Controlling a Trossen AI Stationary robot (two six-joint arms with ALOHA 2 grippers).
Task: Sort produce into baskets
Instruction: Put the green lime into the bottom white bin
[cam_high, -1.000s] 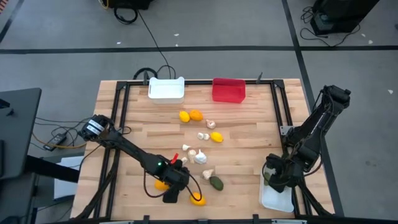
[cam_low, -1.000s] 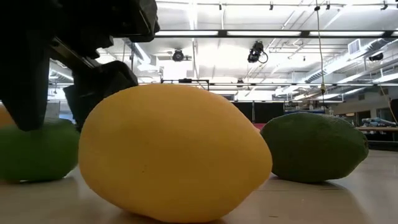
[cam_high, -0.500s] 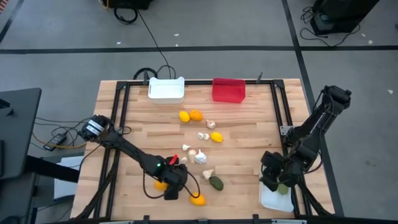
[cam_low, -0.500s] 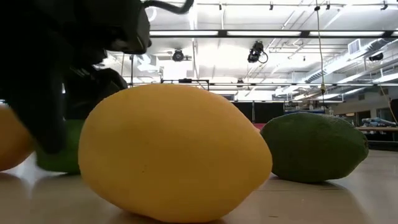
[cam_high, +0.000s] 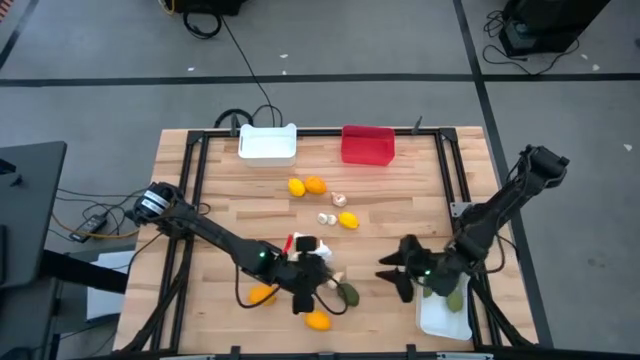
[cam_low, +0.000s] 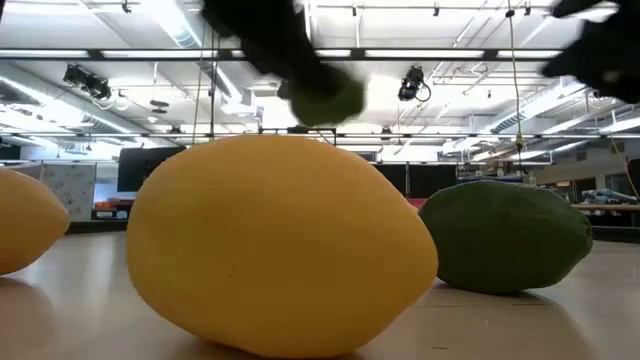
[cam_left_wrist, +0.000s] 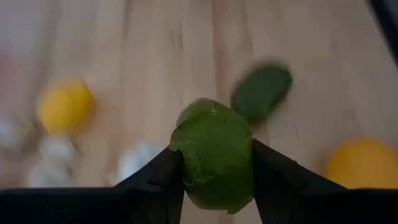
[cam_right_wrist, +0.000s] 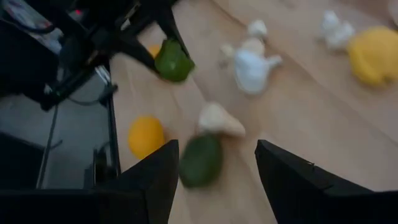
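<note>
My left gripper (cam_high: 305, 292) is shut on a bright green round fruit (cam_left_wrist: 214, 155) near the table's front middle; the low view shows the fruit (cam_low: 322, 97) up in the air. My right gripper (cam_high: 390, 277) is open and empty above the table, between the loose produce and the near-right white basket (cam_high: 440, 322), which holds a green fruit (cam_high: 455, 298). A dark green oval fruit (cam_high: 347, 294), a yellow citrus (cam_high: 318, 320), an orange citrus (cam_high: 262, 293) and garlic bulbs (cam_high: 320, 250) rest on the wood. My left gripper pinches the green fruit by its two opposite sides (cam_left_wrist: 185, 168) between its two fingers (cam_left_wrist: 273, 177). The fingers slant down from above. The fruit is lifted clear of the table.
A white basket (cam_high: 268, 143) and a red basket (cam_high: 368, 145) stand at the far edge. More citrus (cam_high: 306, 185), a yellow one (cam_high: 348, 221) and garlic bulbs (cam_high: 328, 217) lie mid-table. In the low view a large yellow citrus (cam_low: 280, 245) fills the foreground.
My left gripper has lifted the green fruit off the table and carried it toward the right edge, over the garlic bulbs. My right gripper has gone from over the near-right white basket toward the table's left, to the loose produce.
</note>
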